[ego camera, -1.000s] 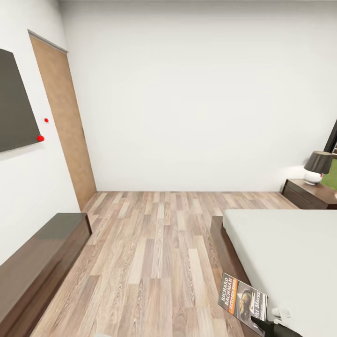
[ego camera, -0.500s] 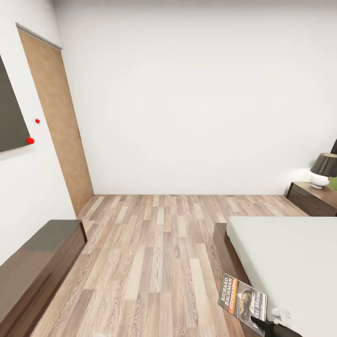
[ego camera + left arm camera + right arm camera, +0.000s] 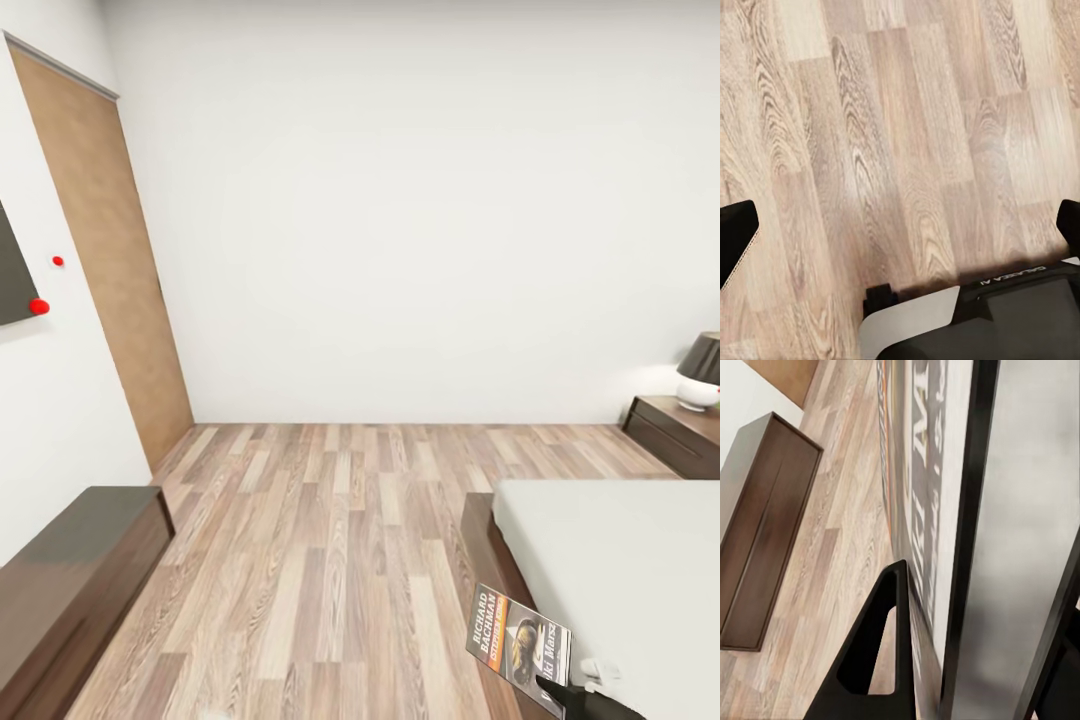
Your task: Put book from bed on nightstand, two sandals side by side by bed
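The right gripper [image 3: 926, 607] pinches the book [image 3: 926, 457] between its dark fingers [image 3: 874, 652] (cover lettering seen edge-on), above the wood-plank floor [image 3: 832, 547], with a long dark cabinet [image 3: 761, 525] off to the left.
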Robot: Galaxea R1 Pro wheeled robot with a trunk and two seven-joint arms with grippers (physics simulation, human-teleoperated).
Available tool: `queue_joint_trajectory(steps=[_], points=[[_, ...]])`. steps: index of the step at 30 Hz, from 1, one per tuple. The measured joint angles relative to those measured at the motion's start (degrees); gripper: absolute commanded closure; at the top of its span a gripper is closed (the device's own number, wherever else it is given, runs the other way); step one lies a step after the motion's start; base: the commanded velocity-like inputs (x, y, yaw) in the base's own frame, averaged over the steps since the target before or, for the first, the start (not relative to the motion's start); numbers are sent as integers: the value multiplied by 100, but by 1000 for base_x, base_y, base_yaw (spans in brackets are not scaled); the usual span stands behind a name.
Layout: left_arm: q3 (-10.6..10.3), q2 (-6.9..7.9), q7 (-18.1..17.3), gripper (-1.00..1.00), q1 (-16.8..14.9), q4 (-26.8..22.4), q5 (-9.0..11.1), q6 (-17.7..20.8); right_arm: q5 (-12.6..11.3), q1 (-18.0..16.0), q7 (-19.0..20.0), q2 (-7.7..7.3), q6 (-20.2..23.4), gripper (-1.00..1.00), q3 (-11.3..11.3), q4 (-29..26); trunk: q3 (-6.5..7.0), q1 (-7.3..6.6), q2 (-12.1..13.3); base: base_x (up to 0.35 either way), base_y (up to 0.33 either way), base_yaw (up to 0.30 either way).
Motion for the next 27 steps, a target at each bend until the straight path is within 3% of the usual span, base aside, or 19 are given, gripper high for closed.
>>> queue_joint_trajectory(steps=[13, 19, 27], points=[[1, 2, -68, -100, 0, 0, 0, -5, 2, 1, 0, -1, -1, 100, -1, 0, 0, 0, 0, 332, 0, 0], [3, -6, -553, -100, 0, -6, 1, -33, 2, 0, 3, -2, 0, 100, 2, 0, 0, 0, 0, 332, 0, 0], [1, -399, -953, -100, 0, -27, 13, -438, -1, 1, 13, -4, 0, 100, 1, 0, 0, 0, 0, 332, 0, 0]])
